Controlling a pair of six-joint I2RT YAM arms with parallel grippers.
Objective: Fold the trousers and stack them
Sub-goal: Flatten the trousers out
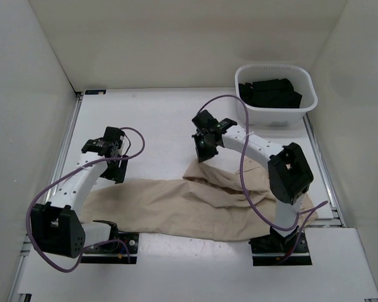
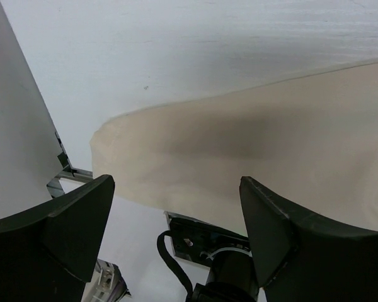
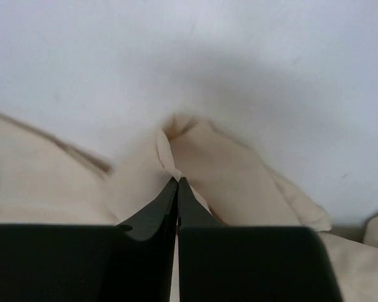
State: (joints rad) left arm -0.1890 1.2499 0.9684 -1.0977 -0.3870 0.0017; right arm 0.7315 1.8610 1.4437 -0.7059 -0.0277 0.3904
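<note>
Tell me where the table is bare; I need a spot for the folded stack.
Bare: the far middle of the table, between the left claw and right claw, beyond the trousers; also the strip between them and the near edge. Crowded: the right side, around the bin and right arm.

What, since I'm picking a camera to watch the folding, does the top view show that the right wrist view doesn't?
Only the top view: the basket of black clothes, the left pincer and the whole trousers. Both: the right pincer closed on a raised fold, and beige cloth on the white table.
</note>
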